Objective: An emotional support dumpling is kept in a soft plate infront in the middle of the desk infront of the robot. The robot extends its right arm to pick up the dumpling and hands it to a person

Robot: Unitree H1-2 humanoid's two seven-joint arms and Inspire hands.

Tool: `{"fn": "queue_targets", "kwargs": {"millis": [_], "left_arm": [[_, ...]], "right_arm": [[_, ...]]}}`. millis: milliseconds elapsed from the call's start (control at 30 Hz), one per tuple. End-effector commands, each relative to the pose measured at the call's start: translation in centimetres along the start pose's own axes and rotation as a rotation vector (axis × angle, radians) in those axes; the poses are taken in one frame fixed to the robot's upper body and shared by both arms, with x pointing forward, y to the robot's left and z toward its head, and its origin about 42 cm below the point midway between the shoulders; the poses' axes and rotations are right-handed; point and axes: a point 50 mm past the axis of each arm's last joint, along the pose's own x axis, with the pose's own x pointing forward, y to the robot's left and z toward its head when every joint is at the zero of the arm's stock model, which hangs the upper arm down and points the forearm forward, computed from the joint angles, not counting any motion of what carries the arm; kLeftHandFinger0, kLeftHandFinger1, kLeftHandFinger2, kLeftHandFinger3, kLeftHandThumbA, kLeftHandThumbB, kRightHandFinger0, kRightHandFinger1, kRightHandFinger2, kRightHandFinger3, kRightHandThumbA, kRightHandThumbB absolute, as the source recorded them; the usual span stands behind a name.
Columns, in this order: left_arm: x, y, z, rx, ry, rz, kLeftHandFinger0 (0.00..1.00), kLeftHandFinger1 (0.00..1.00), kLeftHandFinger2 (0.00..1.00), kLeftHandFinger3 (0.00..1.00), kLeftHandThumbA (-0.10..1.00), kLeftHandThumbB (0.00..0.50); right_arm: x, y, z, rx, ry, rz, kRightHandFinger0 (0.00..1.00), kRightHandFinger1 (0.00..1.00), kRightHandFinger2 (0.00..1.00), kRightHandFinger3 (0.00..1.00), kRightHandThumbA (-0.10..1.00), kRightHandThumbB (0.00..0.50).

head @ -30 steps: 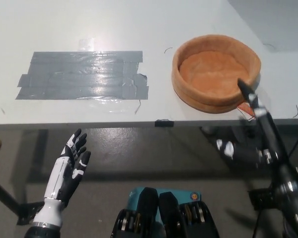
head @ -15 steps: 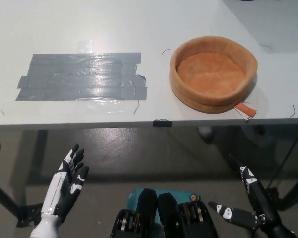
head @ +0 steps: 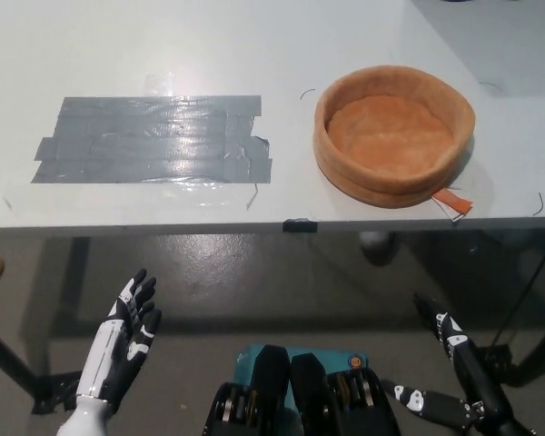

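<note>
One white desk (head: 163, 54) fills the upper part of the head view, and we take it as our landmark. On it, toward its left, we see a wide patch of grey tape strips (head: 150, 138) w/ a clear shiny film over the lower edge. On its right side sits the soft orange plate (head: 395, 134), round w/ a thick padded rim, close to the desk's front edge; an orange-and-white tag (head: 452, 202) sticks out from its base toward that edge. We see only orange fabric inside the plate; the dumpling isn't visible to us anywhere in this view. Below the desk's front edge, low left, our white left hand (head: 125, 338) rests palm-up-ish, fingers spread, holding nothing. Below the desk's right end, low right, the black right hand (head: 450, 381) hangs w/ fingers apart and nothing in it, though it's partly cut off so we're approx. on that. A small black clip (head: 300, 224) sits on the desk's front edge, near its middle.
</note>
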Motion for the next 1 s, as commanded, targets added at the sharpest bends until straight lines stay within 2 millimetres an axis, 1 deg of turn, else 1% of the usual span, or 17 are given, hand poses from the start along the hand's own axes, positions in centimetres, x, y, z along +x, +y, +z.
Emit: {"fn": "queue_targets", "kwargs": {"millis": [0,33,167,267,367,467,633,833,967], "left_arm": [[0.28,0.35,1.19,0.026,-0.064,-0.014,1.0,1.0,1.0,1.0,0.83,0.372],[0.3,0.4,1.18,0.028,-0.067,-0.014,1.0,1.0,1.0,1.0,0.83,0.362],[0.25,0.47,1.18,0.029,-0.067,-0.013,1.0,1.0,1.0,1.0,0.83,0.364],[0.09,0.41,1.16,0.023,-0.063,-0.017,1.0,1.0,1.0,1.0,0.82,0.359],[-0.04,0.35,1.12,0.016,-0.059,-0.02,1.0,1.0,1.0,1.0,0.79,0.351],[-0.14,0.37,1.11,0.025,-0.058,-0.017,1.0,1.0,1.0,1.0,0.79,0.353],[-0.22,0.34,1.09,0.027,-0.053,-0.016,1.0,1.0,1.0,1.0,0.79,0.35],[-0.2,0.37,1.06,0.021,-0.058,-0.015,1.0,1.0,1.0,1.0,0.77,0.347],[-0.13,0.37,1.03,0.031,-0.06,-0.017,1.0,1.0,1.0,1.0,0.77,0.335]], "right_arm": [[0.15,-0.54,0.93,0.003,-0.065,0.001,1.0,1.0,1.0,1.0,0.85,0.261],[0.26,-0.52,0.97,0.005,-0.067,0.003,1.0,1.0,1.0,1.0,0.85,0.26],[0.31,-0.4,1.07,0.003,-0.065,0.006,1.0,1.0,1.0,1.0,0.83,0.252],[0.19,-0.43,1.0,0.001,-0.062,0.008,1.0,1.0,1.0,1.0,0.82,0.236],[0.13,-0.39,0.94,0.004,-0.058,0.012,1.0,1.0,1.0,1.0,0.82,0.235],[0.14,-0.33,0.95,0.002,-0.059,0.016,1.0,1.0,1.0,1.0,0.82,0.241],[0.17,-0.27,0.96,0.0,-0.058,0.025,1.0,1.0,1.0,1.0,0.81,0.23],[0.33,-0.2,0.96,-0.011,-0.062,0.031,1.0,1.0,1.0,1.0,0.82,0.231],[0.35,-0.2,0.97,-0.009,-0.064,0.032,1.0,1.0,1.0,1.0,0.81,0.224]]}}
